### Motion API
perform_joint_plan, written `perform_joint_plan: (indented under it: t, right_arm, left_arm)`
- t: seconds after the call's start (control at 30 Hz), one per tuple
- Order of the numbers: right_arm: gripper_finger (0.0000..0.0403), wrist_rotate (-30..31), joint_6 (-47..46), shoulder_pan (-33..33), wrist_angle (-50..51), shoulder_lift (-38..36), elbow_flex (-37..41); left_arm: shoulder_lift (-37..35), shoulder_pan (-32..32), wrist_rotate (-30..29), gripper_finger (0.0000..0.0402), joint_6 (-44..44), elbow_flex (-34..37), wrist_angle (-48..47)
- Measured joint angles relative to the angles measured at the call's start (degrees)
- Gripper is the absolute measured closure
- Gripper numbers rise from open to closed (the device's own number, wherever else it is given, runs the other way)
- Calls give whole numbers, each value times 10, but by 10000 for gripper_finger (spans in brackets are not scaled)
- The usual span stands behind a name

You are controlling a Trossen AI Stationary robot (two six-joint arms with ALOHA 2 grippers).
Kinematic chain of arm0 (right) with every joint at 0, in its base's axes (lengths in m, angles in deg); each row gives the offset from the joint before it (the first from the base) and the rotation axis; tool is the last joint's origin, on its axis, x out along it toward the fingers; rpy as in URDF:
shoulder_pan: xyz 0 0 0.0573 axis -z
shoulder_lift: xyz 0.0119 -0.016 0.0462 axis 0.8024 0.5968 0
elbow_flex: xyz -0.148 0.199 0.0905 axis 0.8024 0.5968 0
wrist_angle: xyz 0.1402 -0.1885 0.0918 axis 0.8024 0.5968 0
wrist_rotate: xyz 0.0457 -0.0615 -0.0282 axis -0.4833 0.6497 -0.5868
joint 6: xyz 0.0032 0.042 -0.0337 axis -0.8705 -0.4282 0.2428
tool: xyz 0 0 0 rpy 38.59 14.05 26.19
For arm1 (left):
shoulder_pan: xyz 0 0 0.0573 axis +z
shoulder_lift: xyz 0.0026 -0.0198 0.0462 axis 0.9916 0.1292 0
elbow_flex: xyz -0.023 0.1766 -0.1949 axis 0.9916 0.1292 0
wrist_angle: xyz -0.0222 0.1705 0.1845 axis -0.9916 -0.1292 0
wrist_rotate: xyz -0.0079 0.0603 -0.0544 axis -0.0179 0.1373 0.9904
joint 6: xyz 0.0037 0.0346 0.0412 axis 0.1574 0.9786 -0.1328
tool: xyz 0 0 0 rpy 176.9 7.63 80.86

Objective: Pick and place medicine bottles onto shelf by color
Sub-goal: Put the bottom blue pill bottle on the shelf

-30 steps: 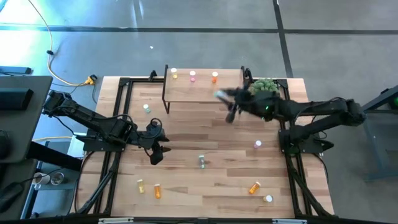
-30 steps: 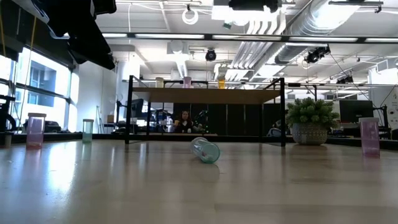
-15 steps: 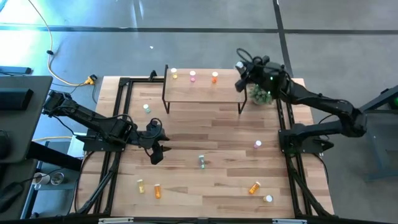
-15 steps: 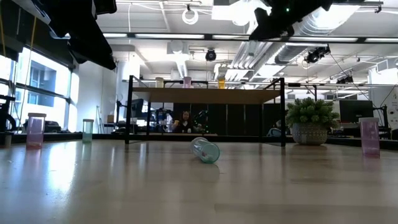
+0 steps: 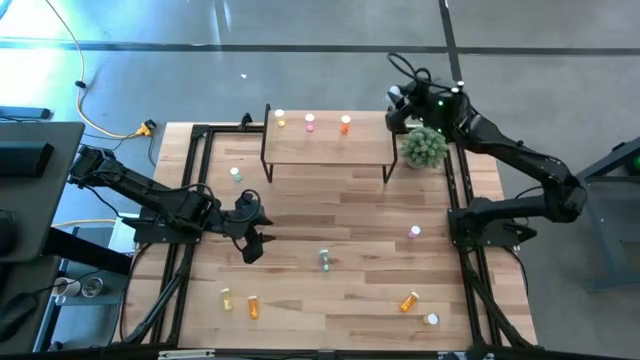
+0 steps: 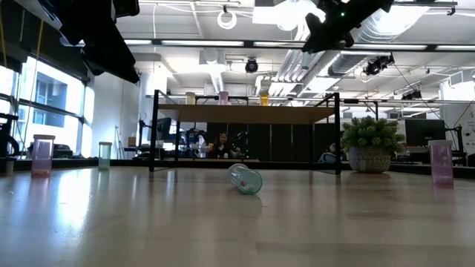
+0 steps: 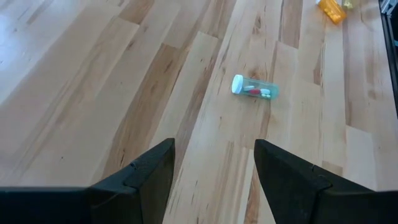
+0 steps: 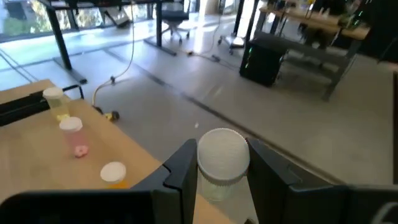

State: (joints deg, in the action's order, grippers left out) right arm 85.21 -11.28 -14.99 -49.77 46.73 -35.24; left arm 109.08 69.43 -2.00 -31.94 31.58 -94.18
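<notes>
No readable labels, right hand (image 8: 222, 180) gripping white-capped bottle (image 8: 222, 163)

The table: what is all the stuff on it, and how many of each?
table: one, light wood.
shelf: one, light wood on black legs, at the table's far end.
shelf bottles: three, yellow, pink and orange, in a row on the shelf.
green bottles: two, one upright left of the shelf, one lying mid-table.
pink bottles: two, left and right sides.
orange bottles: two, near edge, left and right.
yellow bottle: one, near-left.
corner bottle: one, white cap, body colour unclear.
plant: one, green, right of the shelf.
held bottle: one, white cap.
left pincer: open, over the table.
right pincer: shut on the held bottle, beside the plant.
</notes>
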Motion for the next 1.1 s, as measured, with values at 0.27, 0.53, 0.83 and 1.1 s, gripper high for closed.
perform_joint_plan:
  t: [0.27, 0.53, 0.83, 1.1]
  right_arm:
    - [303, -40, -28, 0, 48, 50, -4]
    - [303, -66, -41, -1, 67, 105, -4]
    - [303, -69, -41, -1, 67, 150, -4]
    - [303, -56, -44, -1, 75, 151, -4]
  left_arm:
    - [0, 0, 0, 192, 0, 0, 0]
    - [0, 0, 0, 192, 0, 0, 0]
    - [0, 0, 0, 192, -1, 0, 0]
    - [0, 0, 0, 192, -1, 0, 0]
